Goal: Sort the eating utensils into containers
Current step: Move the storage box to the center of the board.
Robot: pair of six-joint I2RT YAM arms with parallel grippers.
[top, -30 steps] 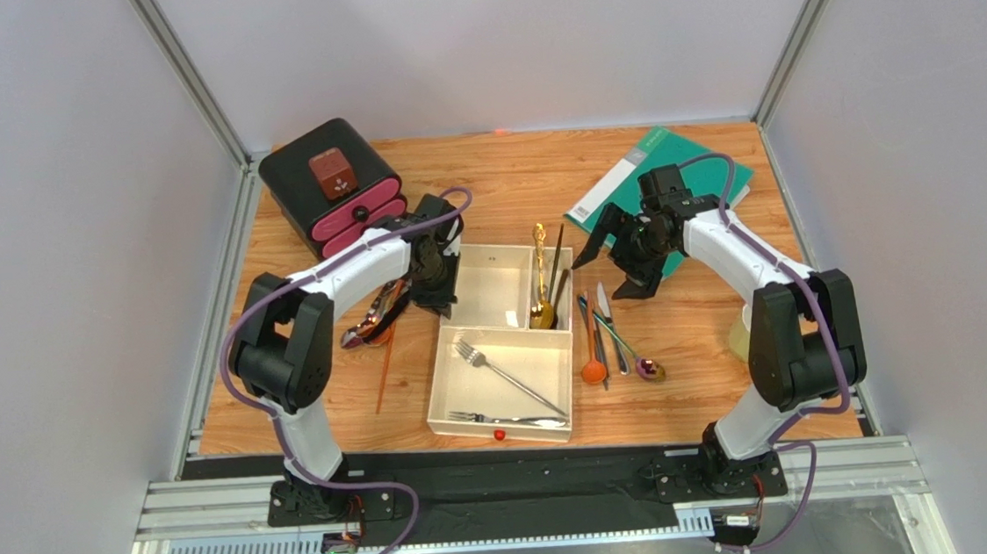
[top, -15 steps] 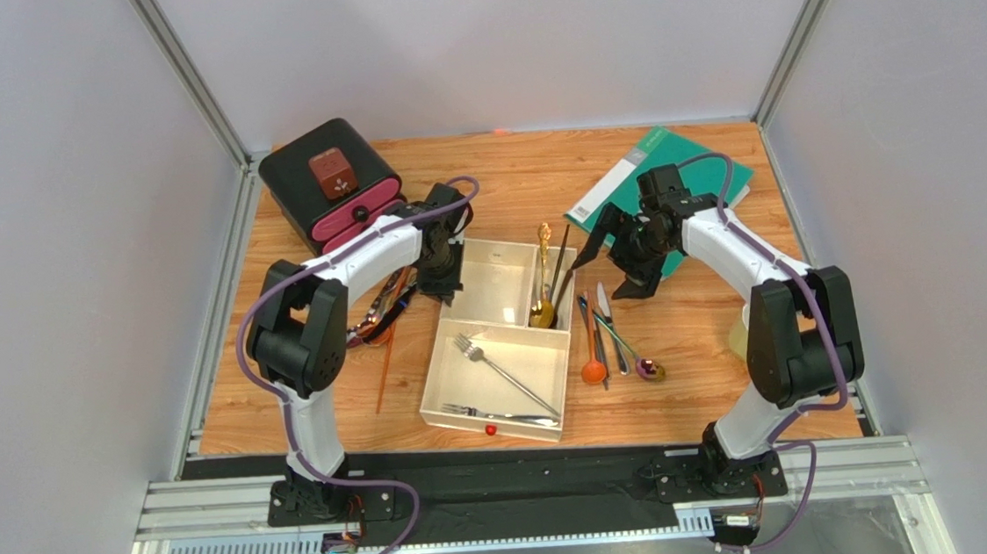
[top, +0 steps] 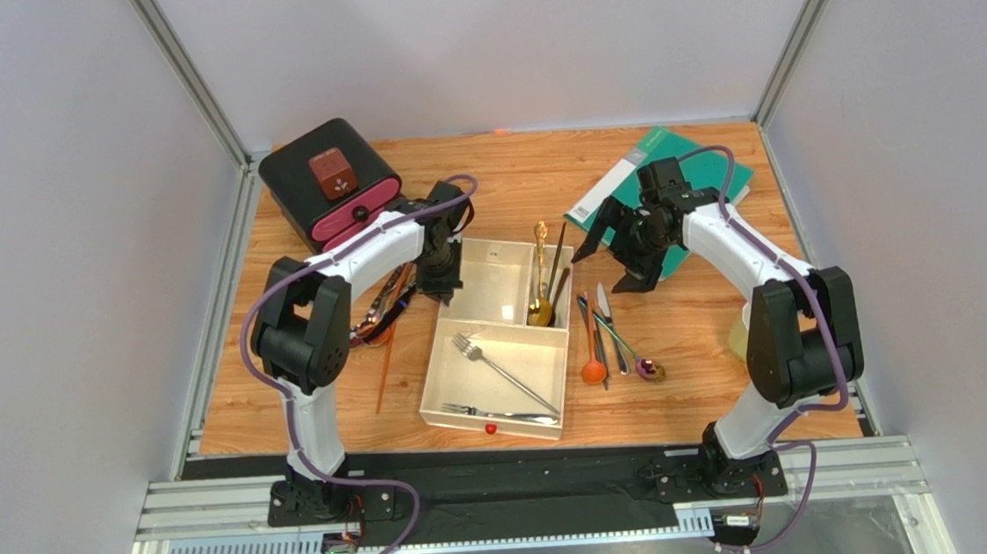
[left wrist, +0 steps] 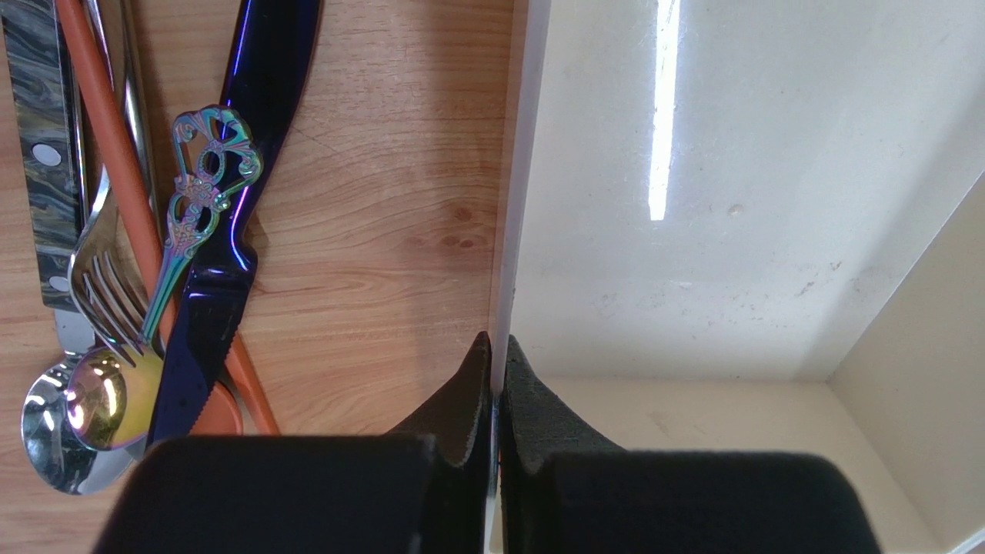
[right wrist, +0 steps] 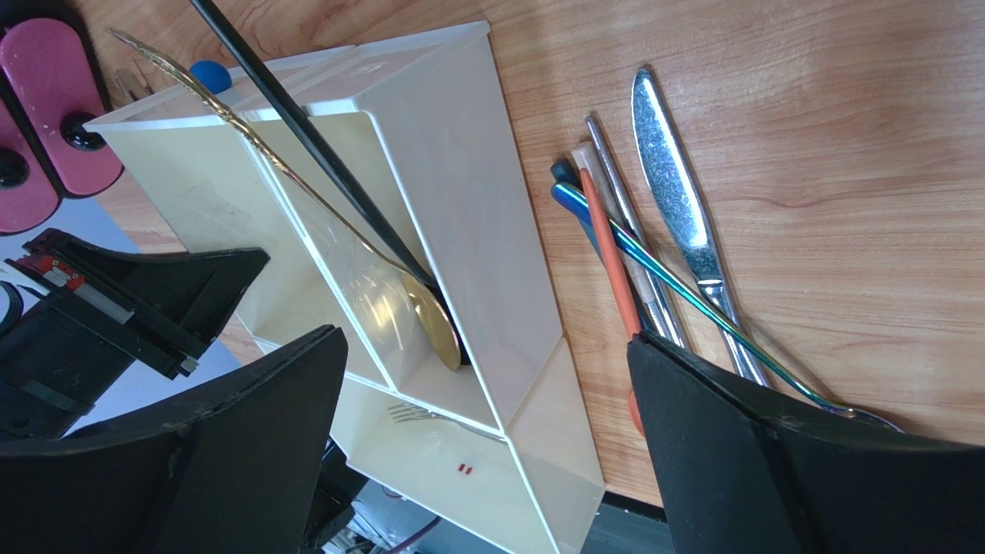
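Note:
The cream-white tray (top: 431,390) lies mid-table. Its large compartment holds two silver forks (top: 507,375); a small one holds a gold spoon (top: 541,273) and black sticks. My left gripper (top: 440,285) is shut on the tray's left wall (left wrist: 515,208), a fingertip on either side (left wrist: 495,346). Left of that wall lie a blue knife (left wrist: 243,173), an orange chopstick (left wrist: 116,173), an iridescent spoon (left wrist: 173,266) and a silver fork (left wrist: 98,277). My right gripper (top: 619,261) hangs open and empty (right wrist: 483,342) above the tray's right side. A silver knife (right wrist: 682,231) and several slim utensils (top: 610,341) lie right of the tray.
A black box with pink drawers (top: 330,184) stands at the back left, close behind my left arm. A green book (top: 663,178) lies at the back right under my right arm. A pale yellow cup (top: 739,334) stands beside the right arm's base link.
My left gripper stayed shut at the tray's left wall and shifted a little with it. The tray's near end swung slightly left. The right arm barely moved.

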